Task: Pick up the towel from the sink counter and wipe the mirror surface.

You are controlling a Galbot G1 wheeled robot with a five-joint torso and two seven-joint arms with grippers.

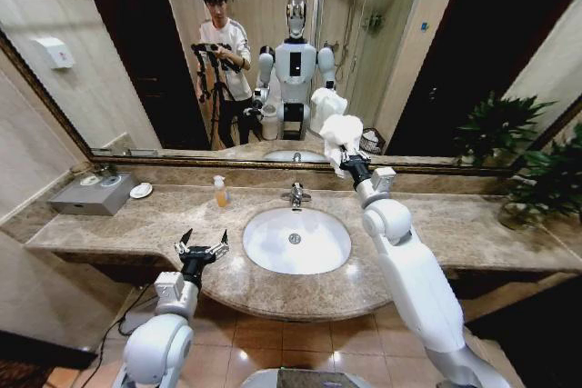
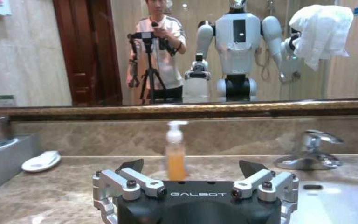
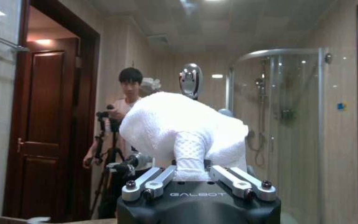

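My right gripper (image 1: 348, 161) is raised in front of the mirror (image 1: 136, 52), shut on the white towel (image 1: 340, 136), which is bunched at the glass just above the mirror's lower frame. In the right wrist view the towel (image 3: 179, 133) bulges out of the shut gripper (image 3: 191, 176), and the glass behind it reflects the room. My left gripper (image 1: 202, 246) hangs open and empty over the front of the sink counter (image 1: 109, 229), left of the basin (image 1: 296, 241). The left wrist view looks past that open gripper (image 2: 193, 167) across the counter to the mirror (image 2: 54, 56).
A chrome faucet (image 1: 295, 194) stands behind the basin, with an orange soap bottle (image 1: 220, 192) to its left. Farther left are a small white dish (image 1: 141, 190) and a grey box (image 1: 94, 194). A potted plant (image 1: 536, 179) fills the counter's right end.
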